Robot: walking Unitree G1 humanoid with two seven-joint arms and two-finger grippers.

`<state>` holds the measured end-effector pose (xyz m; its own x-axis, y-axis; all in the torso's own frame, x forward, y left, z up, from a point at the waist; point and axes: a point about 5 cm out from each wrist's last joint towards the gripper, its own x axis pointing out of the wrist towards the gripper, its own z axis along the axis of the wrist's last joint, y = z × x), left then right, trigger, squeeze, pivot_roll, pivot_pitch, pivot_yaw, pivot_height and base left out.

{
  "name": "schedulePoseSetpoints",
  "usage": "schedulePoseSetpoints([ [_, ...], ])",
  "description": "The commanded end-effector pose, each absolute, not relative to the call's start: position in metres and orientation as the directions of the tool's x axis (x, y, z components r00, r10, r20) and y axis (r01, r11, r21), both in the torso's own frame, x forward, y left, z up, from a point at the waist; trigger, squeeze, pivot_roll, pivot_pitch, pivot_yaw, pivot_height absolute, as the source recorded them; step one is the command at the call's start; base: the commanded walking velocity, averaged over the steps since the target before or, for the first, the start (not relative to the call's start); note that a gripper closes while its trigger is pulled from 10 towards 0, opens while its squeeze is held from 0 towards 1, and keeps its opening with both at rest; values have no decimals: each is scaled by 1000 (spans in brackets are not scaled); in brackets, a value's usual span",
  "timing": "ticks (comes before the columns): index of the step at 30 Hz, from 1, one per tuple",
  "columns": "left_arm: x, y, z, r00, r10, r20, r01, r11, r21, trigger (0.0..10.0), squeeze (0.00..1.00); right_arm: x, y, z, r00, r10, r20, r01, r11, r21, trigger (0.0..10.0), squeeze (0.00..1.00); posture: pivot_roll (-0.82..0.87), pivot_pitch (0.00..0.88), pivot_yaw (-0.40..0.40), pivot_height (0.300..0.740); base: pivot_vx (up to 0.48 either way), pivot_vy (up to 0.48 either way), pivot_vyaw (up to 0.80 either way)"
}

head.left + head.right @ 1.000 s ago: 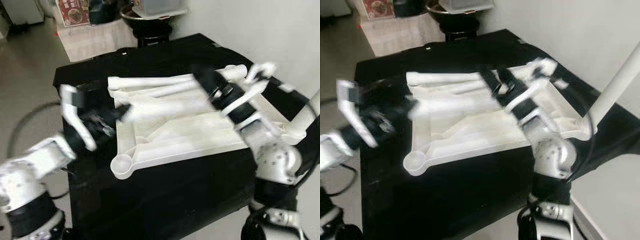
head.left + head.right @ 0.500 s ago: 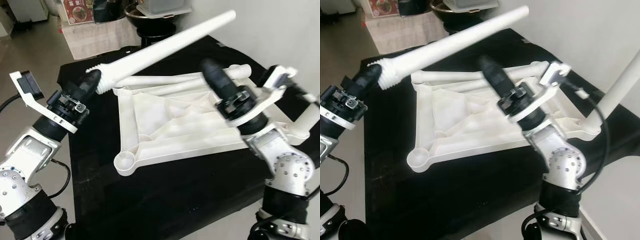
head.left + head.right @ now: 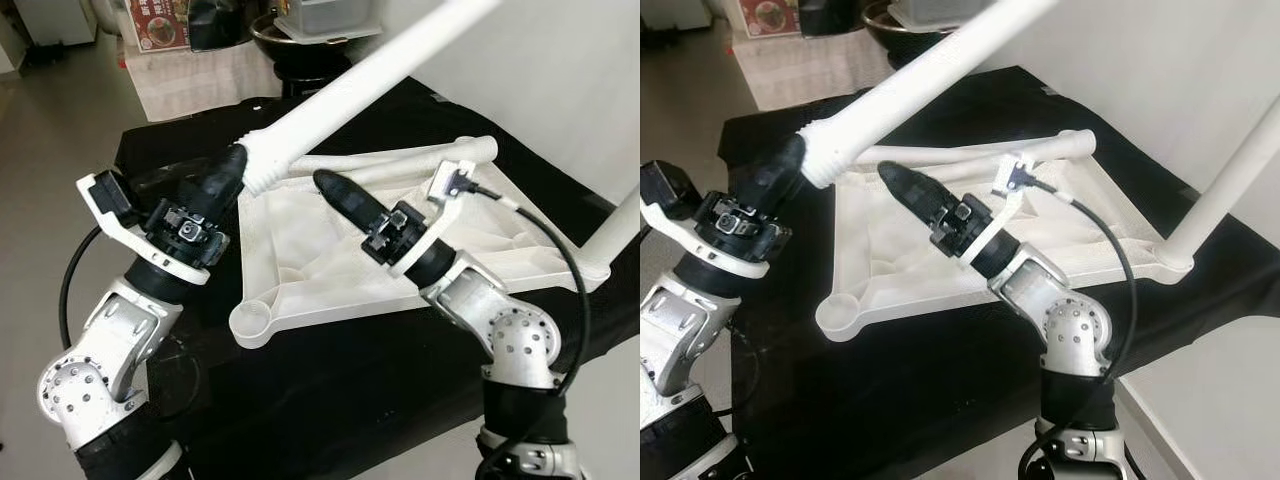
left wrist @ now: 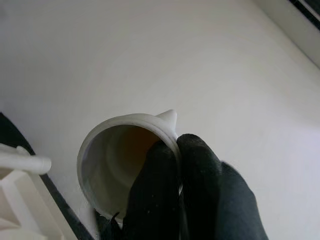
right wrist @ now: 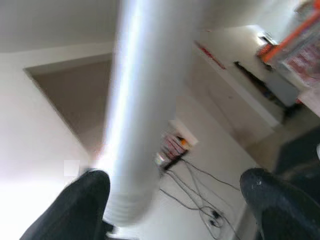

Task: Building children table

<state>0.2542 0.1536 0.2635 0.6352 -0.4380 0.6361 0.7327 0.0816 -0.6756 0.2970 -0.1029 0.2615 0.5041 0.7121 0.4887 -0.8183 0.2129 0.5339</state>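
Left eye view, bench: a black bench carries a white children's table top lying upside down, ribs and corner sockets facing up.
Left eye view, mounted leg: one white table leg already stands in the socket at the top's right-hand corner and slants up out of frame.
Left eye view, left gripper: the left gripper is raised over the top's left edge, its fingers closed around the threaded end of a second, loose leg, which slopes up and away to the right, clear of the table top.
Left eye view, right gripper: the right gripper hovers over the middle of the table top, pointing toward the loose leg's threaded end, just beside it and below it.
Right eye view, background: a dark bowl-shaped object with a grey box on it stands beyond the bench, next to a cloth-covered surface.
Left wrist view: the left fingers are pinched on the rim of the loose leg's hollow open end, against a pale wall.
Right wrist view: the right fingers stand spread apart, holding nothing; the loose leg crosses as a blurred white bar above them.
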Motion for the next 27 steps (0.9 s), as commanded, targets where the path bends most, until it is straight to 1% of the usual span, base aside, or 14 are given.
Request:
schedulePoseSetpoints([
  [1, 254, 149, 261, 635, -414, 652, 725, 29, -688, 0, 0, 293, -102, 272, 453, 704, 547, -854, 166, 494, 10000, 0, 14, 74, -1, 740, 0, 0, 0],
  [3, 253, 146, 261, 636, -412, 652, 719, 11, -695, 0, 0, 290, -99, 278, 419, 701, 578, -873, 135, 468, 10000, 0, 17, 72, 3, 740, 0, 0, 0],
  [5, 253, 146, 261, 636, -414, 652, 718, 7, -696, 0, 0, 289, -98, 280, 407, 698, 589, -878, 121, 463, 10000, 0, 17, 72, 3, 740, 0, 0, 0],
  [7, 252, 144, 261, 632, -415, 655, 716, -10, -698, 0, 0, 288, -90, 284, 386, 701, 600, -885, 98, 455, 10000, 0, 18, 70, 5, 740, 0, 0, 0],
  [9, 252, 144, 262, 630, -415, 656, 716, -17, -698, 0, 0, 287, -86, 285, 382, 704, 599, -886, 96, 453, 10000, 0, 18, 70, 5, 740, 0, 0, 0],
  [13, 251, 141, 262, 628, -416, 658, 714, -30, -700, 0, 0, 289, -82, 286, 384, 705, 597, -885, 97, 455, 10000, 0, 18, 70, 7, 740, 0, 0, 0],
  [14, 248, 134, 261, 617, -432, 657, 712, -49, -701, 0, 0, 293, -75, 287, 401, 704, 586, -877, 111, 467, 10000, 0, 26, 67, 4, 740, 0, 0, 0],
  [17, 247, 129, 259, 610, -444, 656, 709, -63, -703, 0, 0, 296, -71, 288, 413, 704, 578, -871, 120, 475, 10000, 0, 27, 66, 3, 740, 0, 0, 0],
  [18, 245, 123, 256, 609, -459, 647, 699, -75, -711, 0, 0, 299, -68, 288, 415, 706, 573, -869, 122, 479, 10000, 0, 31, 66, 0, 740, 0, 0, 0],
  [22, 240, 114, 249, 614, -482, 625, 675, -91, -733, 0, 0, 302, -68, 291, 398, 715, 574, -880, 121, 460, 10000, 0, 31, 65, -2, 740, 0, 0, 0],
  [27, 237, 114, 248, 619, -488, 615, 665, -91, -741, 0, 0, 307, -71, 295, 393, 718, 574, -889, 137, 437, 10000, 0, 32, 65, -4, 740, 0, 0, 0],
])
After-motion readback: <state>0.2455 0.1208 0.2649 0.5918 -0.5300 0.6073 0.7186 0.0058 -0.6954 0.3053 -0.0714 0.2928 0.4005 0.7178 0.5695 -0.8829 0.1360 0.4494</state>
